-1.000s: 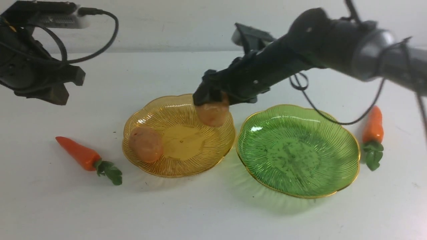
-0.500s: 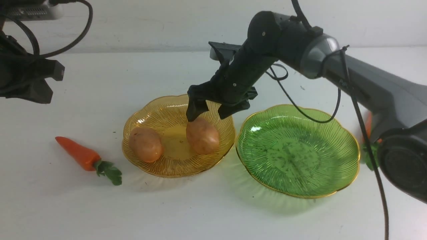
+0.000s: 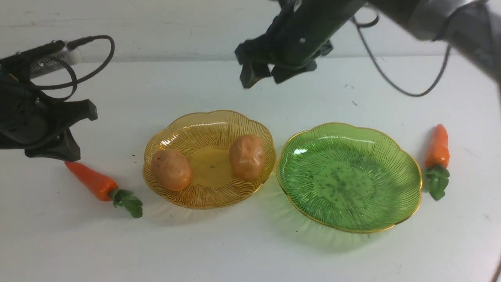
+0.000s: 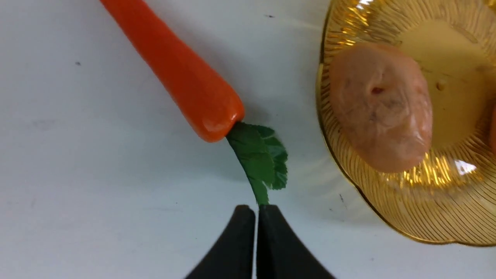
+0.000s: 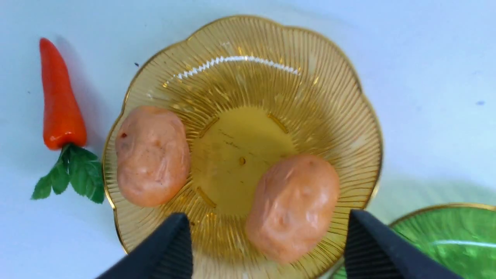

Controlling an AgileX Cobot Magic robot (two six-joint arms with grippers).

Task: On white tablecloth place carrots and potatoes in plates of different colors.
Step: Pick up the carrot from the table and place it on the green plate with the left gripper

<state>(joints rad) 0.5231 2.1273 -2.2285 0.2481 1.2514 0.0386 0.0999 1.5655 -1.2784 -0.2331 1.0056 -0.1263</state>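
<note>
— Potatoes (image 3: pixel 246 156): where?
— Both in the amber-yellow plate (image 3: pixel 207 117) (apart, one on each side of its centre).
— Outside it?
— On the white tablecloth (image 3: pixel 250 254): left carrot (image 3: pixel 92 181) beside that plate, right carrot (image 3: pixel 437 147) beside the green plate (image 3: pixel 348 176).
— Grippers?
— Right gripper (image 3: pixel 264 78) hangs above the amber-yellow plate, jaws spread wide, holding nothing. Left gripper (image 4: pixel 256 211), jaws pressed together and empty, hovers at the left carrot's leaves.

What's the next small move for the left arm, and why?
Probably open the left gripper: its jaws are shut by the leafy top of the glossy orange toy carrot on the cloth. Both tan potatoes lie in the amber ribbed plate, and the green ribbed plate holds nothing.
</note>
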